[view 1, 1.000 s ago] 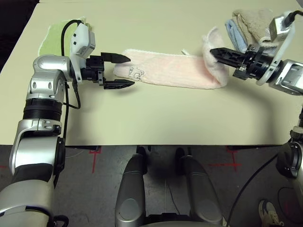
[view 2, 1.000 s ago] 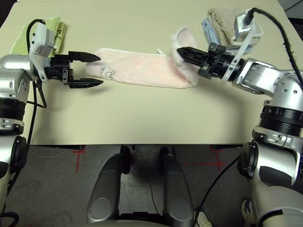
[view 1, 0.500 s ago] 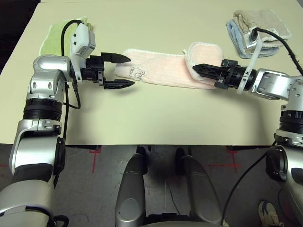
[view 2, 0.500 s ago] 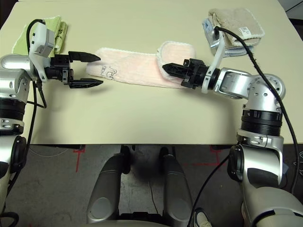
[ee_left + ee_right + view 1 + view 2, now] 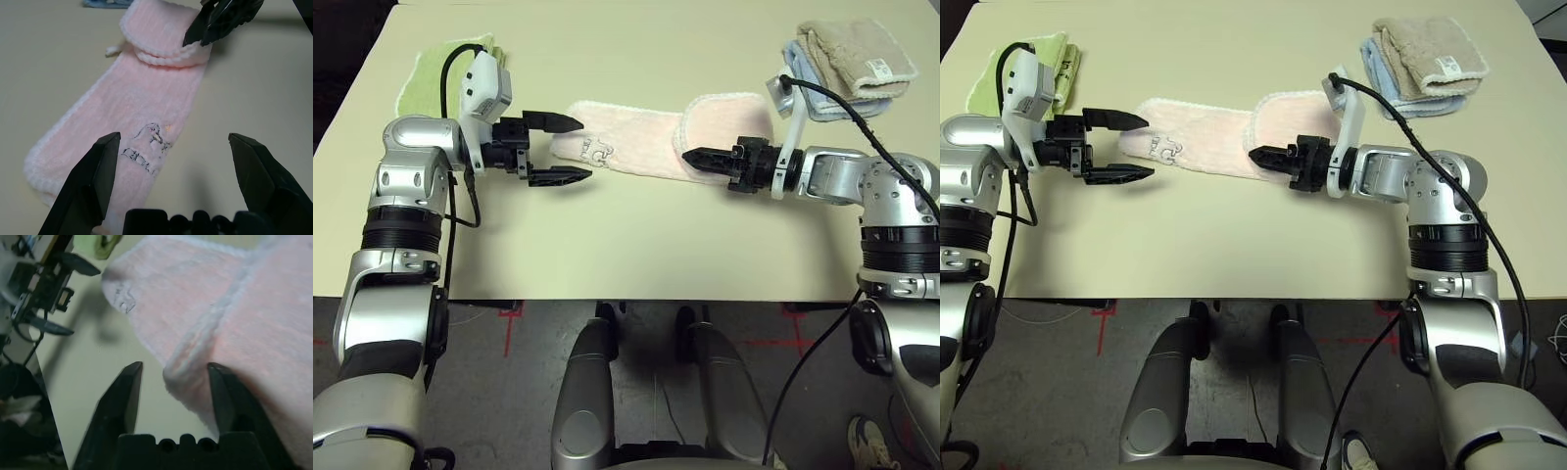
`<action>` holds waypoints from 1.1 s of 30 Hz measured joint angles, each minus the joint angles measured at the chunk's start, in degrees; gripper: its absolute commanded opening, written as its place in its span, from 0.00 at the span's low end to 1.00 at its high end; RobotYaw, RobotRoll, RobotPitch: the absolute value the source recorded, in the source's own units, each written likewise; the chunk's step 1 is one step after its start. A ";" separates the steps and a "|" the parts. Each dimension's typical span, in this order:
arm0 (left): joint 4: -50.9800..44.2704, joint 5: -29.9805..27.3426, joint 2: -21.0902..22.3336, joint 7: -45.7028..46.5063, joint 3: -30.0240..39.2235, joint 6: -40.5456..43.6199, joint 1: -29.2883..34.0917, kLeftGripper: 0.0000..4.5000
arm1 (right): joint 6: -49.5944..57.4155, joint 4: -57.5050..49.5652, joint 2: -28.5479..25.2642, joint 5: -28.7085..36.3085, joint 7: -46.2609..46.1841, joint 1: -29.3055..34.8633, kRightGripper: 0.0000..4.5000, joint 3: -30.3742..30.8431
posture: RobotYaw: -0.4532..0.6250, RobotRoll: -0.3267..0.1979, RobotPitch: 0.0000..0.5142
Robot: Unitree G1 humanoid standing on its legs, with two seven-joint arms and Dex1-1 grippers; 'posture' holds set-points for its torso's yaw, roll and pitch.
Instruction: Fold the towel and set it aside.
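Lying lengthwise across the middle of the bench (image 5: pixel 636 245), the towel (image 5: pixel 646 147) is sitting as a long pink strip with its three o'clock end already turned over onto itself, so a first fold of that end is looking done. Judging from this, the nine o'clock end with the dark logo is waiting to be folded in, and the bundle is yet to be set aside; I am reading the task as roughly at its middle.

The right pincer (image 5: pixel 690 157) is hovering at the near edge of the folded flap, and in its wrist view its fingers are standing spread on either side of the flap's corner, gripping nothing. The left pincer (image 5: pixel 570 149) is hanging at the nine o'clock tip of the towel with its fingers spread wide, the logo end lying just beyond them and untouched.

Compared with a second ago, the right pincer is no longer pinching the towel's end up in the air at three o'clock: it has carried that end toward nine o'clock, laid it flat on the strip and let go. The left pincer is staying where it was, as wide as before.

At ten o'clock a green towel (image 5: pixel 426 73) is resting, and at two o'clock a beige and blue stack (image 5: pixel 847 54) is sitting well apart
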 measured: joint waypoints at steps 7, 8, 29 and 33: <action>0.07 0.00 -0.29 0.01 -0.01 0.00 -0.01 1.00 | -12.98 -0.23 -6.50 -5.33 17.63 1.95 0.99 2.34 | 0.48 0.62 0.63; 0.07 0.00 -0.29 0.01 -0.01 0.00 -0.01 1.00 | -15.31 0.21 -6.99 -5.91 19.67 2.19 0.99 1.77 | 0.48 0.62 0.63; -1.15 -1.99 -2.58 0.63 2.18 0.16 1.11 1.00 | -61.80 29.11 -5.60 -22.33 34.89 2.63 0.28 -2.42 | 0.49 0.62 0.61; -1.51 -2.79 -3.44 0.62 2.42 0.22 1.11 1.00 | -62.69 32.20 -4.29 -22.61 34.99 1.27 0.01 -2.64 | 0.49 0.62 0.61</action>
